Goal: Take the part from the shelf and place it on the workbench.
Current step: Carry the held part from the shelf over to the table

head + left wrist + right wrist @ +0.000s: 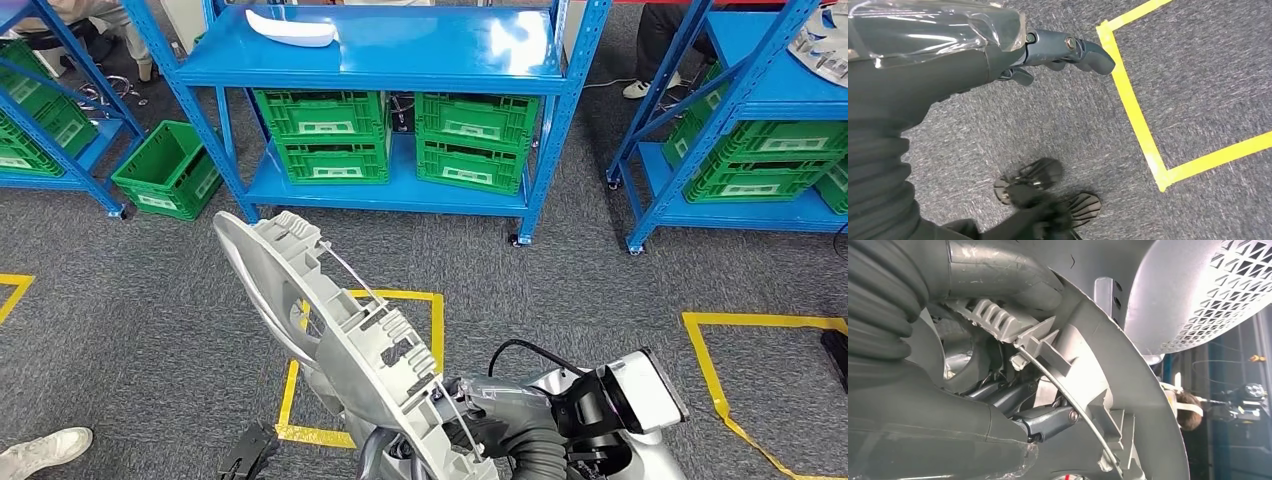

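Observation:
The part (330,330) is a large light-grey moulded plastic shell with ribs and a thin wire across its back. It stands tilted in the air in front of my body in the head view. My right hand (480,410) grips its lower end. In the right wrist view, dark fingers (1048,417) reach in among the ribs of the part (1128,390). My left hand (1063,50) hangs over the grey carpet, holds nothing, and has its fingers stretched out. A second white part (290,28) lies on the top board of the blue shelf (400,60) ahead.
Green crates (322,135) fill the shelf's lower level, and one more crate (168,168) stands on the floor to its left. Further blue racks flank it on the left (60,130) and right (740,130). Yellow tape squares (436,330) mark the carpet. A person's shoe (45,450) is at the lower left.

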